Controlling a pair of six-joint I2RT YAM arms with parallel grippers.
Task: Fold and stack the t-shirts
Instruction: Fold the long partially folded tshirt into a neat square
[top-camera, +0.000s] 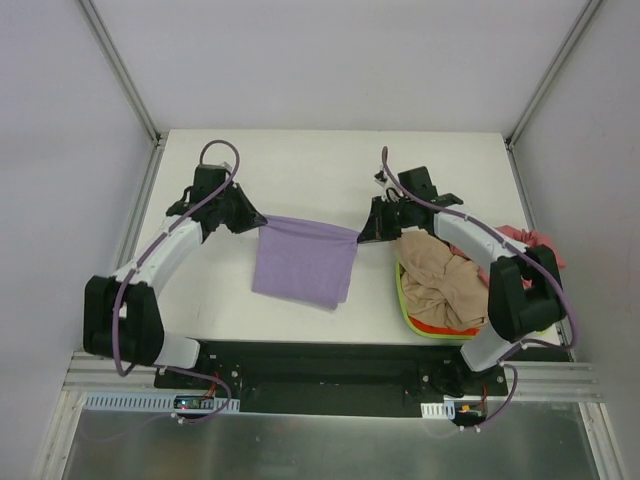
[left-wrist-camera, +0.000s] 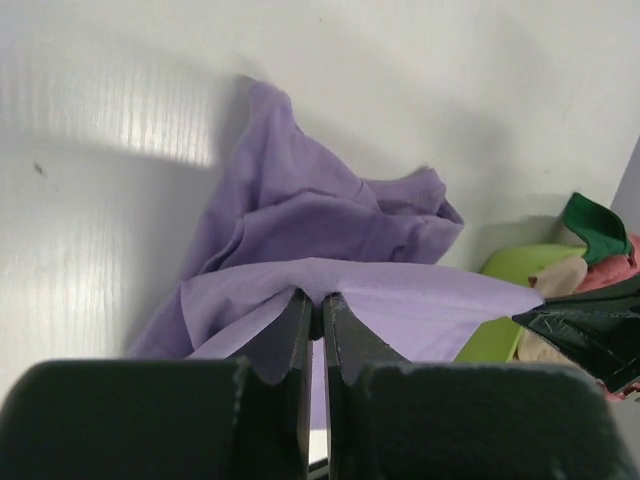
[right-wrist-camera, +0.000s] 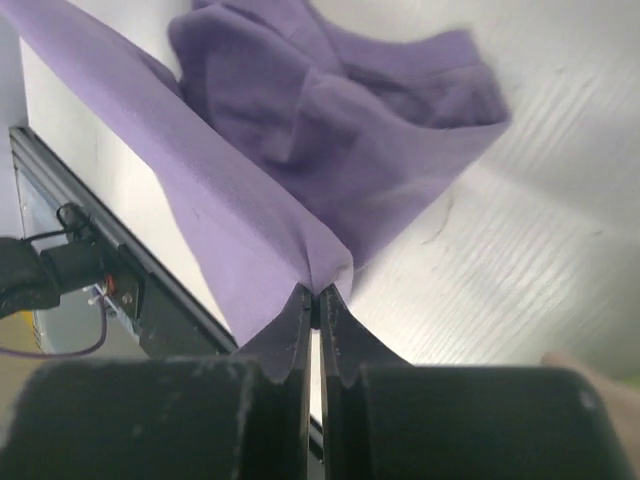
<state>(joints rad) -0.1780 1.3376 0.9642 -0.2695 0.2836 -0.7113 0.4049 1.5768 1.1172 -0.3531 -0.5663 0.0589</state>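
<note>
The white worktop (top-camera: 300, 170) carries all items.

The lavender t-shirt (top-camera: 305, 262) occupies the centre of the worktop, between the two arms. Its far edge is raised and stretched in a straight line from one hand to the other. The remaining cloth hangs toward the near side and lies partly bunched on the worktop surface, as the wrist views show.

The lime-green basket (top-camera: 403, 300) stands on the right side of the worktop, just beside the lavender t-shirt and beneath the right arm. The tan t-shirt (top-camera: 440, 275) is heaped in it, crumpled, and rises above the rim. The pinkish-red t-shirt (top-camera: 530, 240) lies at the right edge of the worktop, behind the right arm. A dark green t-shirt (left-wrist-camera: 592, 222) shows only as a small fold by the basket in the left wrist view.

The left hand (left-wrist-camera: 316, 300) is closed, its fingers pinching the left end of the raised lavender edge. The right hand (right-wrist-camera: 313, 292) is likewise closed, fingers nearly together, gripping the right end of that edge.
</note>
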